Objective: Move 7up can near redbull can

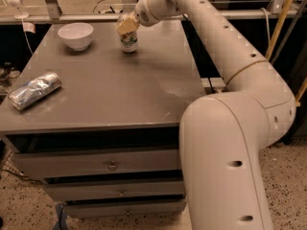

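**Two cans, well apart on the counter**

We see the 7up can (129, 41) standing upright toward the far edge of the grey counter (120, 90), roughly midway across it. The jaws are right at the can's top and hide its upper part. From this angle we cannot tell whether they are clamped on the can or loose around it. The white arm (216, 37) sweeps in from the right, passing over the counter's far right corner. A white bowl (76, 35) sits near the can on its left in our view, not touching it. The redbull can (35, 90) lies on its side, crinkled and shiny, by the left edge nearer the front, well apart from the 7up can. Below the counter top are drawers (112, 164) with small knobs.
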### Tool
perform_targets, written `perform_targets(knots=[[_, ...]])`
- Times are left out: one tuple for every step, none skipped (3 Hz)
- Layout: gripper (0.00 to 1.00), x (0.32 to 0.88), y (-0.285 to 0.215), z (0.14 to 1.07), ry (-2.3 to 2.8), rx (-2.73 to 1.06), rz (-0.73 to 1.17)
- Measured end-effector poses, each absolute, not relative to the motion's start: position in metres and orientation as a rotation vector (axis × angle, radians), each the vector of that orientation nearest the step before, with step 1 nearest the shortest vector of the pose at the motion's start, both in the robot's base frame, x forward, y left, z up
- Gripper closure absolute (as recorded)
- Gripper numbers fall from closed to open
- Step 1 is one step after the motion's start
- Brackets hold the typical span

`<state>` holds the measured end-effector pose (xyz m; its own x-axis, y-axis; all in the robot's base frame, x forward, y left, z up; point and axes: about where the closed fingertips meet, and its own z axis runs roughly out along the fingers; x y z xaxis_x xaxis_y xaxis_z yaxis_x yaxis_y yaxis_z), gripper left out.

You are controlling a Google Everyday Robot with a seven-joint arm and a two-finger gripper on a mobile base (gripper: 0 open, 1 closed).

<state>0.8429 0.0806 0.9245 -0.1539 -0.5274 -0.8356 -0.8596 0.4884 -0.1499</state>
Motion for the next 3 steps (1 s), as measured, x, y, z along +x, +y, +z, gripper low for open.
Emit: perform_targets(knots=[[0.93, 0.821, 0.081, 0.944, 1.714, -1.245, 0.528], [1.0, 0.757, 0.091, 0.956, 1.585, -1.518, 0.58], [1.0, 0.758, 0.092, 0.956, 1.585, -1.515, 0.58]])
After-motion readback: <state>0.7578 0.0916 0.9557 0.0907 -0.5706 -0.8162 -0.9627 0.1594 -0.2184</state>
